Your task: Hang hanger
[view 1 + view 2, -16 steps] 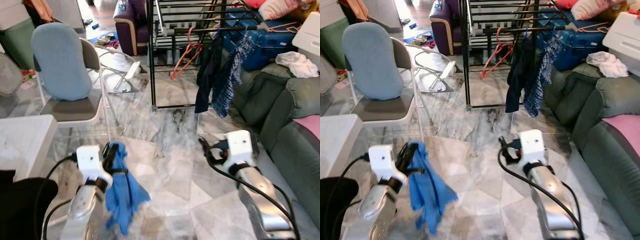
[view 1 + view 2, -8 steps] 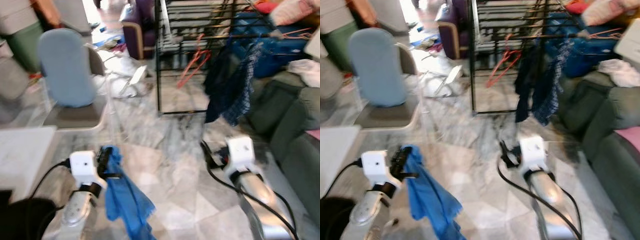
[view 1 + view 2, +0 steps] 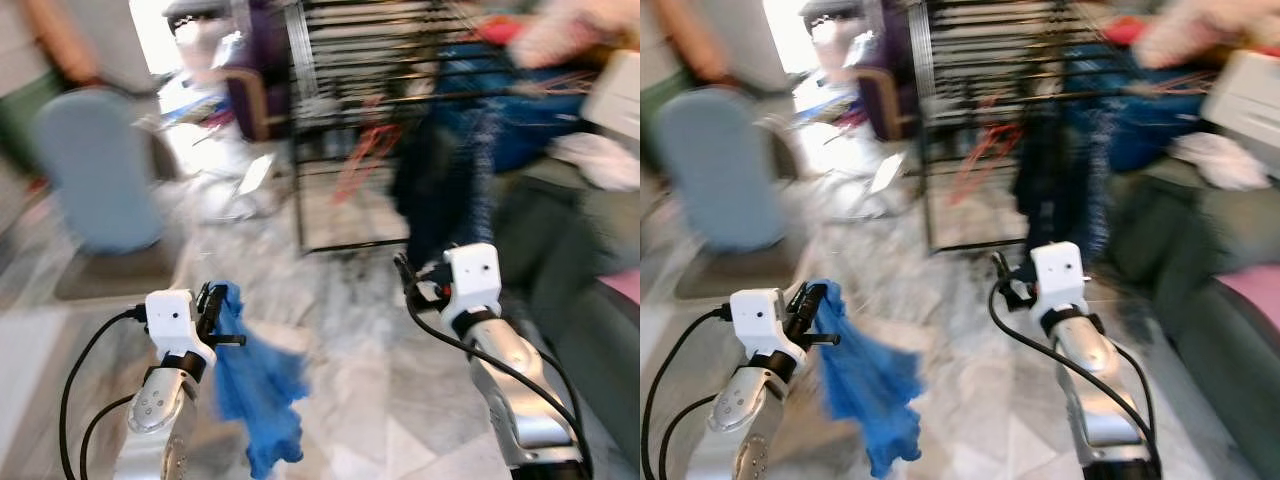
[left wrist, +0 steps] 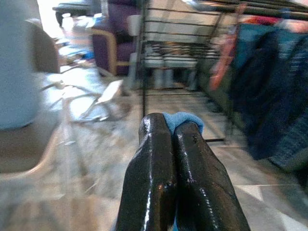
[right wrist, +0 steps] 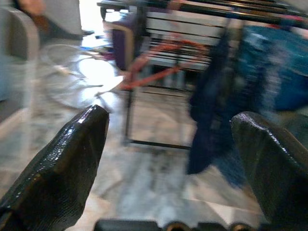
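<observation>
While the head views are blurred, the left gripper (image 3: 212, 312) at lower left pinches a blue cloth (image 3: 258, 385) between closed fingers; the right gripper (image 3: 410, 285), lower centre-right, is spread wide. An orange hanger (image 3: 362, 155) hangs on the black rack (image 3: 300, 140) at upper centre.

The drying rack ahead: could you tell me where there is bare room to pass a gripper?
The marble floor between the left gripper, shut on the blue cloth, and the open right gripper is bare up to the rack. The rack's right side is crowded with dark clothes; the red hanger hangs left of them.
</observation>
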### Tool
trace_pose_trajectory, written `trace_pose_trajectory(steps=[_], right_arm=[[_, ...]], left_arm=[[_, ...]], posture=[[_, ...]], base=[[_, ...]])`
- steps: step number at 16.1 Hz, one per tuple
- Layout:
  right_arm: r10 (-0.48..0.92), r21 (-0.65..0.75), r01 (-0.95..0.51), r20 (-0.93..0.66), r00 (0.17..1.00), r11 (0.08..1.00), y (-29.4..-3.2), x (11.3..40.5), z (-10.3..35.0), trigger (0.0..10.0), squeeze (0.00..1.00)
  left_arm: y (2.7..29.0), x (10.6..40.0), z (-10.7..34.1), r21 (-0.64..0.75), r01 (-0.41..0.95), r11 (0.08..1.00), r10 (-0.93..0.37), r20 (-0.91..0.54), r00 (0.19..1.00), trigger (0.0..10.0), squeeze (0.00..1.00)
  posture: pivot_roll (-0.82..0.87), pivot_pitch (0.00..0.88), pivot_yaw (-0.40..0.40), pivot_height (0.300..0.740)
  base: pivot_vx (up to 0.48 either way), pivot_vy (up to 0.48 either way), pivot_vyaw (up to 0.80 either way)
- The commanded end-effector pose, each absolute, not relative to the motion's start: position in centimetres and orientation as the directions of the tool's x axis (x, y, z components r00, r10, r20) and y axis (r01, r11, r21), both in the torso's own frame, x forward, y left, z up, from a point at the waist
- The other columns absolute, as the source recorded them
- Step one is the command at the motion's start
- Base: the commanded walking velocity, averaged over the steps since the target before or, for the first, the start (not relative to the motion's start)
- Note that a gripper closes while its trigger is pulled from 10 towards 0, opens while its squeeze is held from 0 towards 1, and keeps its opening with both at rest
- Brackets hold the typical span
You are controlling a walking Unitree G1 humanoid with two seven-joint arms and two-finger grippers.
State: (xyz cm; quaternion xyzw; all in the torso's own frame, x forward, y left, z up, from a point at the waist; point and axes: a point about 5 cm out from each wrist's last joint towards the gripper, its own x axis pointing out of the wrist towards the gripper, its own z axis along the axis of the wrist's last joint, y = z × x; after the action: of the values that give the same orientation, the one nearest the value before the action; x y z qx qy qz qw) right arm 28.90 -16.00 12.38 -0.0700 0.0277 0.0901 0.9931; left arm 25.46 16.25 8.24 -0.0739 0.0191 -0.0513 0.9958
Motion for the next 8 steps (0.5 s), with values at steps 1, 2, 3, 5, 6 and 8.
trace_pose_trajectory(steps=[1,2,3,5,6,8], right_arm=[[0.152,-0.140,-0.161,-0.070,0.986,0.977,-16.7,29.0,12.3,10.0,0.00],[0.157,-0.141,-0.165,-0.066,0.985,0.976,-16.5,29.1,12.4,10.0,0.00],[0.158,-0.142,-0.166,-0.062,0.985,0.976,-16.5,29.2,12.4,10.0,0.00],[0.161,-0.145,-0.168,-0.057,0.985,0.975,-16.4,29.3,12.5,10.0,0.00],[0.162,-0.146,-0.169,-0.054,0.985,0.975,-16.3,29.5,12.6,10.0,0.00],[0.165,-0.149,-0.171,-0.052,0.985,0.974,-16.3,29.6,12.6,10.0,0.00]], left_arm=[[15.5,25.9,8.9,-0.147,0.128,0.981,-0.129,0.003,0.992,10.0,0.00],[15.3,26.0,8.8,-0.151,0.129,0.980,-0.130,0.004,0.992,10.0,0.00],[15.2,26.0,8.9,-0.154,0.132,0.979,-0.132,0.006,0.991,10.0,0.00],[14.7,26.2,8.9,-0.162,0.143,0.976,-0.143,0.009,0.990,10.0,0.00],[14.4,26.4,8.9,-0.165,0.152,0.974,-0.152,0.013,0.988,10.0,0.00],[14.1,26.7,9.0,-0.170,0.158,0.973,-0.158,0.013,0.987,10.0,0.00]], posture=[[-0.15,0.000,0.045,0.740],[-0.15,0.000,0.047,0.740],[-0.15,0.000,0.049,0.740],[-0.15,0.000,0.050,0.740],[-0.16,0.000,0.052,0.740],[-0.16,0.000,0.051,0.740]], base=[[0.424,0.000,-0.79],[0.424,0.000,-0.73],[0.424,0.000,-0.44],[0.424,0.000,0.00],[0.424,0.000,0.00],[0.413,0.131,0.00]])
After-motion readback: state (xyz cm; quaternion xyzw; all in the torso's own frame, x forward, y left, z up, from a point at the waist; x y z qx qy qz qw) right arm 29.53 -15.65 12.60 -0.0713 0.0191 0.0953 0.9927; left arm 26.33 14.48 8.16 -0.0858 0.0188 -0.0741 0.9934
